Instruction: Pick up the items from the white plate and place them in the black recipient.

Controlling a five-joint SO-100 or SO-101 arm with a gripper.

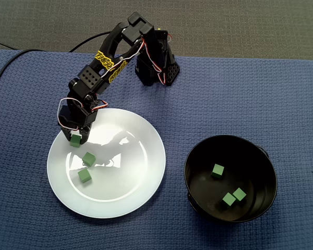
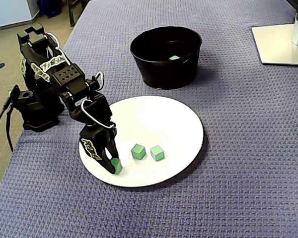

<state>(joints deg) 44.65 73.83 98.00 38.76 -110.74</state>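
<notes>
A white plate (image 1: 135, 156) (image 2: 174, 119) lies on the blue cloth. Two loose green cubes rest on it: one (image 1: 88, 159) (image 2: 138, 151) and another (image 1: 84, 176) (image 2: 157, 153). A third green cube (image 1: 75, 140) (image 2: 116, 166) sits at the plate's edge between the fingers of my black gripper (image 1: 76, 139) (image 2: 114, 166), which points down and is shut on it. The black bowl (image 1: 261, 156) (image 2: 154, 67) stands apart from the plate; in a fixed view it holds three green cubes (image 1: 217, 170), in the other only one (image 2: 174, 58) shows over the rim.
The arm's base (image 1: 156, 65) (image 2: 37, 111) stands on the cloth beside the plate, with a cable (image 1: 5, 67) (image 2: 0, 129) trailing off. A white monitor foot (image 2: 283, 42) sits at the table's far corner.
</notes>
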